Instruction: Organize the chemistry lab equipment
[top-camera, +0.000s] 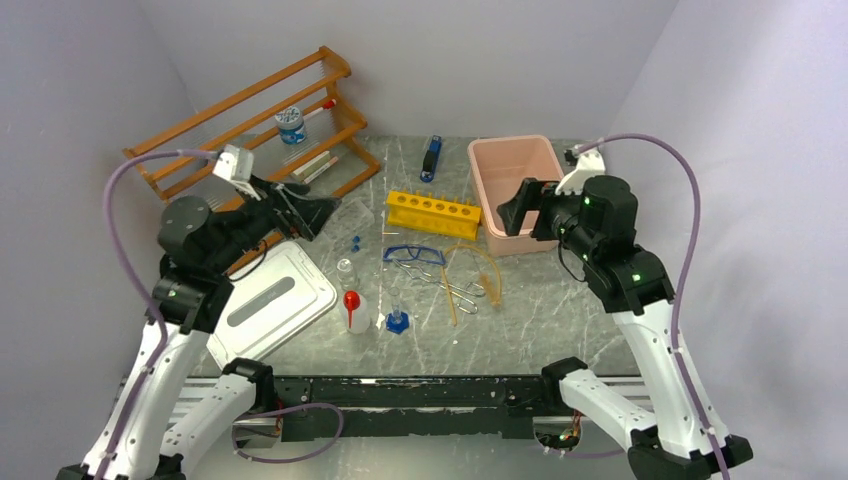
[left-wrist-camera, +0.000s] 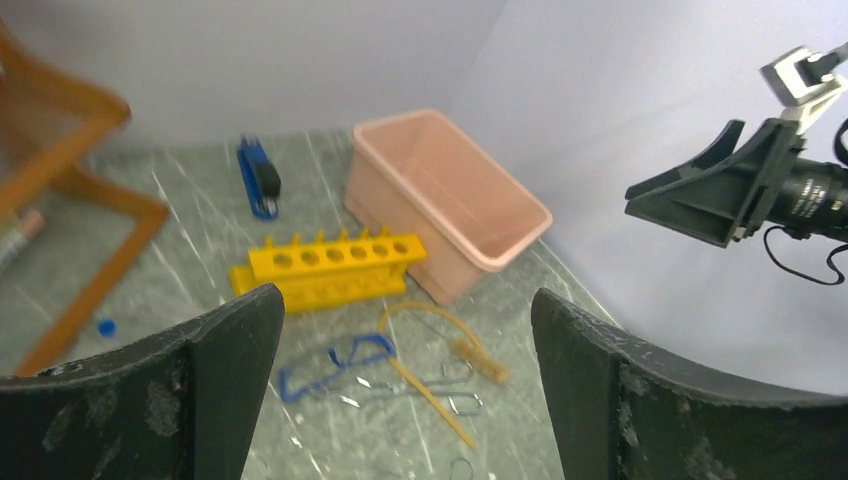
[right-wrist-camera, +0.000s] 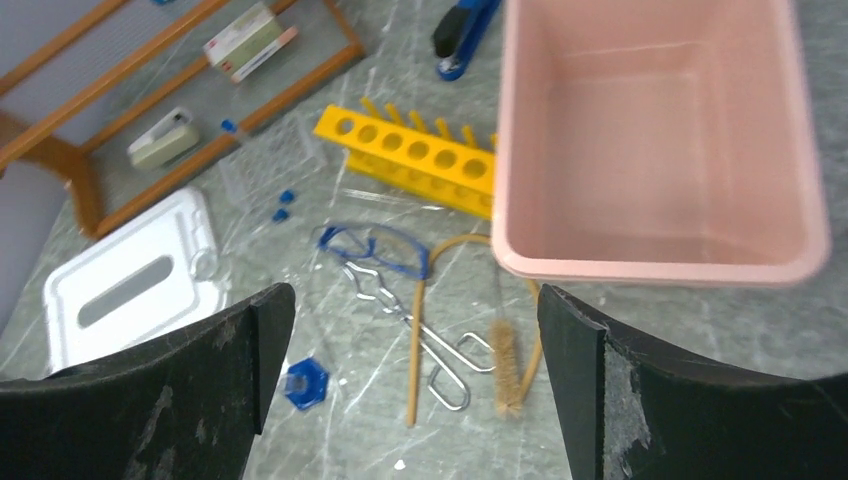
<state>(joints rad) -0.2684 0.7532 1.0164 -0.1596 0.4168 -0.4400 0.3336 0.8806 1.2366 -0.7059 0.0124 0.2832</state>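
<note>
The lab equipment lies loose mid-table: blue-framed goggles (top-camera: 413, 255), metal tongs (top-camera: 455, 290), yellowish tubing (top-camera: 478, 262), a red-capped squeeze bottle (top-camera: 353, 310) and a small blue-based vial (top-camera: 397, 321). My left gripper (top-camera: 322, 212) hovers open and empty above the table's left side, left of the goggles (left-wrist-camera: 335, 368). My right gripper (top-camera: 510, 213) hangs open and empty beside the pink bin (top-camera: 545, 160), looking down on the tongs (right-wrist-camera: 410, 325), the tubing (right-wrist-camera: 415, 340) and a bristle brush (right-wrist-camera: 505, 365).
A yellow tube rack (top-camera: 433, 213) stands left of the pink bin. A wooden shelf rack (top-camera: 250, 125) fills the back left, with a white lidded tray (top-camera: 268, 300) in front of it. A blue stapler (top-camera: 431, 158) lies at the back.
</note>
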